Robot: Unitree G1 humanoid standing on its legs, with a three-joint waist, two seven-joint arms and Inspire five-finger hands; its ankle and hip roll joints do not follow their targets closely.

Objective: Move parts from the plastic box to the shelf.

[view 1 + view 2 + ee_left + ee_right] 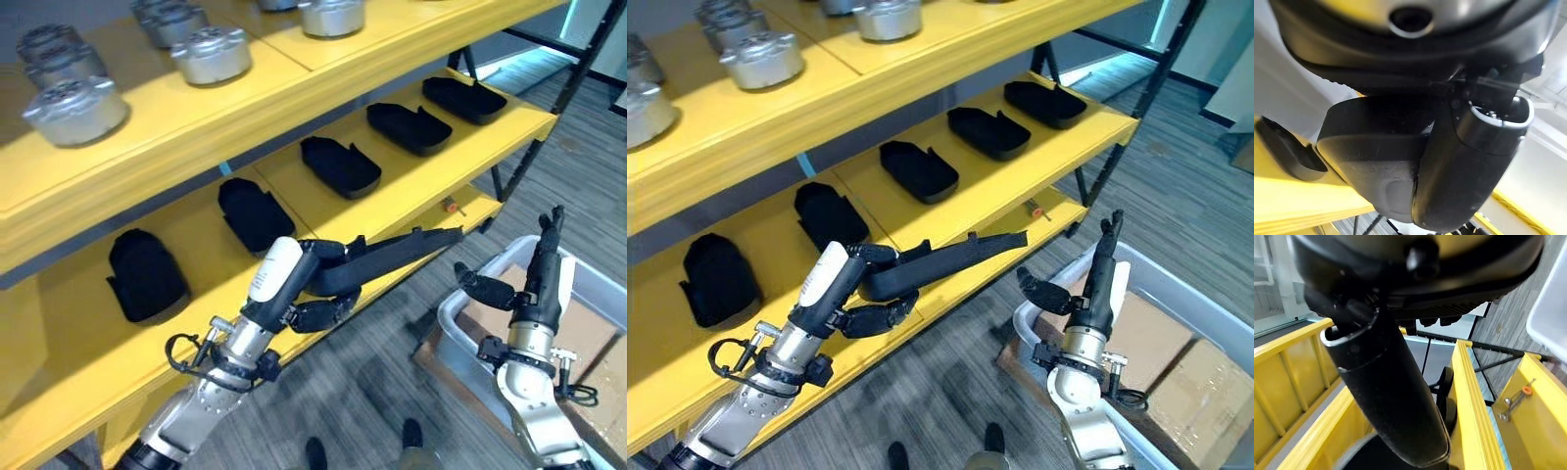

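Left hand (312, 284) grips a long black part (392, 253) just off the shelf (411, 196) front edge. Right hand (537, 279) open above the box (460, 308). Risk: the part strikes the shelf edge and slips.

The yellow painted shelf (323, 186) has a smooth, semi-matt finish. On its middle board lie black moulded plastic parts (340, 164), matt and faintly grained; the long black plastic part (397, 253) in the left hand (312, 286) looks the same. At ten o'clock, the round silver metal castings (211, 54) show a dull, brushed sheen. At four o'clock, the grey plastic box (1205, 294) is smooth and slightly glossy, with plain brown cardboard (1190, 377) inside. The grey floor (392, 382) looks like wood-grain plank.
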